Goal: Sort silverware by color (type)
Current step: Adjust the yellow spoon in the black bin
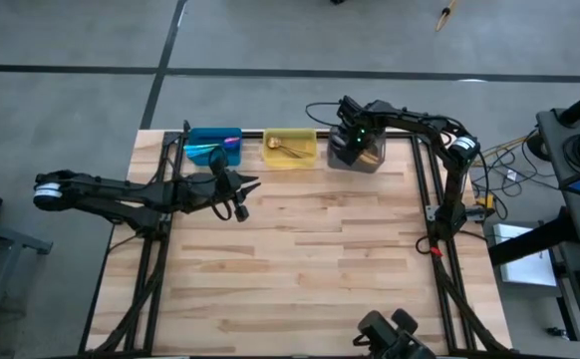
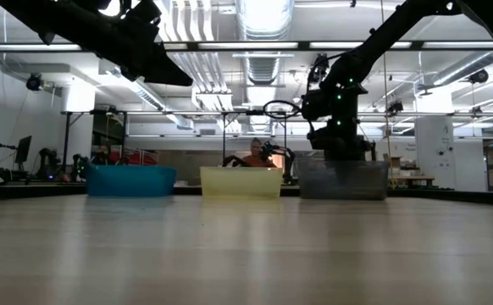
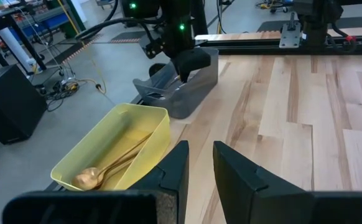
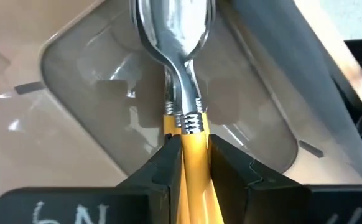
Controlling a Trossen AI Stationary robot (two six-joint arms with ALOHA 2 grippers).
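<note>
- High view: three bins are lined up along the far edge of the wooden table (image 1: 300, 259): a blue bin (image 1: 213, 147), a yellow bin (image 1: 290, 149) and a gray bin (image 1: 358, 155).
- Purple-blue spoons (image 1: 217, 151) are seen in the blue bin, gold spoons (image 1: 287, 150) in the yellow bin.
- The right gripper (image 1: 348, 143) is positioned over the gray bin; its jaw state cannot be told from this view.
- The left gripper (image 1: 251, 184) is held above the table just in front of the blue bin, nothing between its fingers.
- Low view: blue bin (image 2: 130, 180), yellow bin (image 2: 240, 181) and gray bin (image 2: 342, 179) are shown side by side, apart from each other. The right gripper (image 2: 340, 151) is lowered into the top of the gray bin. A person (image 2: 255, 155) is visible in the room behind the yellow bin.
- Left wrist view: the left gripper (image 3: 199, 163) fingers are set a little apart, a narrow gap between them, nothing pinched. Gold spoons (image 3: 109, 168) are lying in the yellow bin (image 3: 116, 147); the gray bin (image 3: 184, 90) is beyond it with the right arm's gripper (image 3: 190, 62) inside.
- Right wrist view: the right gripper (image 4: 194, 155) jaws are pinched on the orange handle of a silver-bowled spoon (image 4: 180, 68), lying about level in the gray bin (image 4: 94, 81). Whether the bowl is touching the bin floor cannot be told.
</note>
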